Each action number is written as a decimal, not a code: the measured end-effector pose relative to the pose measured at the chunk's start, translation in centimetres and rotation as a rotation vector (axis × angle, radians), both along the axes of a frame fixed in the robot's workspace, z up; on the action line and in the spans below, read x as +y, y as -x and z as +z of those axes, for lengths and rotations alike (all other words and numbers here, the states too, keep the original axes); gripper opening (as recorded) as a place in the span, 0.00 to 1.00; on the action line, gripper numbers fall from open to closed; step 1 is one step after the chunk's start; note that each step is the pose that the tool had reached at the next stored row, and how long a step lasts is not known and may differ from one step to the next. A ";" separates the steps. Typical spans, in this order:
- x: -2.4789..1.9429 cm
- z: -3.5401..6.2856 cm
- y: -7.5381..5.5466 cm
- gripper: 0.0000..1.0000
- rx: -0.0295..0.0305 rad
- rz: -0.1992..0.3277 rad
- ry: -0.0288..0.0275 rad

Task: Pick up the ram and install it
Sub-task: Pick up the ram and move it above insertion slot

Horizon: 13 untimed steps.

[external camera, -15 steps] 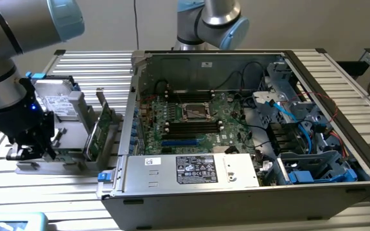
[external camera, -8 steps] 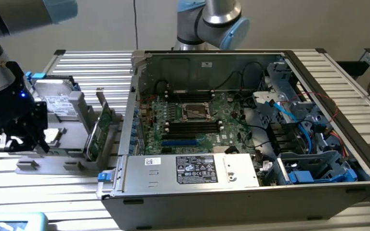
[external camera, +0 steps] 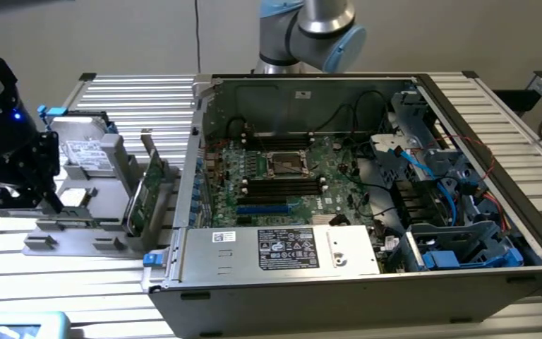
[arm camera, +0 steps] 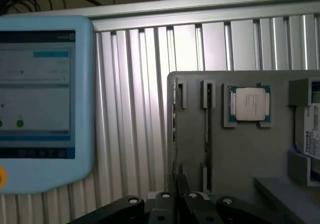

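Ribbed aluminium table (external camera: 64,282), open PC case (external camera: 346,296) at centre in the exterior view. Grey holder (external camera: 73,244) just beside it on the exterior view's left, carrying a hard drive (external camera: 85,152) and an upright green expansion card (external camera: 144,187). Gripper (external camera: 53,205) hangs low over the holder. Wrist view: fingers pressed together, tips at the holder slot nearest the teach pendant (arm camera: 40,94). Ram (arm camera: 174,129) hangs edge-on above that slot, a thin strip. It's pinched. CPU (arm camera: 248,104) lies further along the holder.
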State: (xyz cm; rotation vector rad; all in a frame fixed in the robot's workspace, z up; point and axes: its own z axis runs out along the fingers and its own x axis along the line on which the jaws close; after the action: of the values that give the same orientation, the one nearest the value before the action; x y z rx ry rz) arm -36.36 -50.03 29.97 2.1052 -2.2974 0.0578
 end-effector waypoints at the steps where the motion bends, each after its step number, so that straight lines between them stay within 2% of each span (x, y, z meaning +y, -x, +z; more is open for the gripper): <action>1: -0.15 0.44 -0.3 0.13 0.0001 0.000 -0.0001; 8: -1.16 3.64 -2.9 0.13 0.0011 0.000 -0.0016; 13: -1.72 5.88 -4.6 0.13 0.0017 0.000 -0.0037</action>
State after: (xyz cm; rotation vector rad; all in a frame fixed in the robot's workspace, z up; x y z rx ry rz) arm -31.80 -51.75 35.85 2.1062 -2.2982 0.0518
